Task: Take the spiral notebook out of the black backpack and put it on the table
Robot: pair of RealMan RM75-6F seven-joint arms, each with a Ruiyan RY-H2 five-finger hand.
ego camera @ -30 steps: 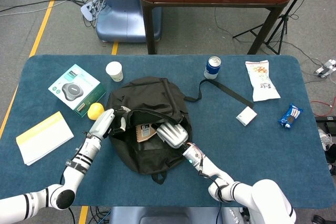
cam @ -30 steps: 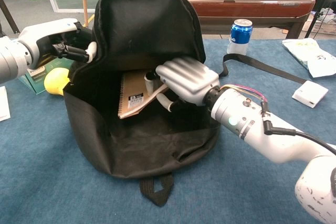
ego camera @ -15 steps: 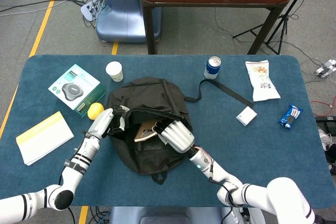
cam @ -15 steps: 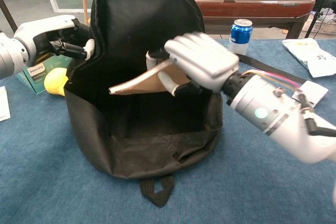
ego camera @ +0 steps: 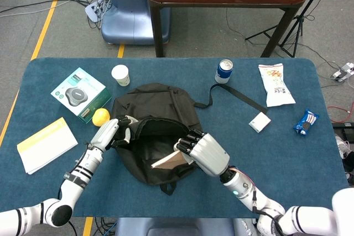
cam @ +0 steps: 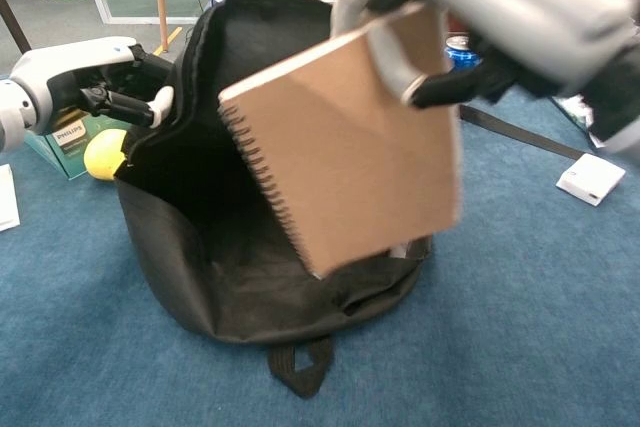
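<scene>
The black backpack [ego camera: 155,136] [cam: 260,277] lies open in the middle of the blue table [ego camera: 287,153]. My right hand [ego camera: 206,153] [cam: 480,7] grips the brown spiral notebook [cam: 345,137] [ego camera: 168,161] by its top edge and holds it up in the air above the bag's opening, tilted, with the spiral on its lower left side. My left hand [ego camera: 110,132] [cam: 90,82] grips the backpack's rim on the left and holds the opening apart.
A yellow lemon [ego camera: 100,116], a boxed gadget [ego camera: 81,94] and a yellow-edged pad [ego camera: 46,145] lie to the left. A paper cup [ego camera: 120,74], a soda can [ego camera: 223,71], a snack bag [ego camera: 275,84], a white box [ego camera: 259,121] and a blue packet [ego camera: 305,122] lie behind and right.
My right hand has lifted the notebook from inside the backpack up and clear of its opening, toward me. My left hand has kept its hold on the rim.
</scene>
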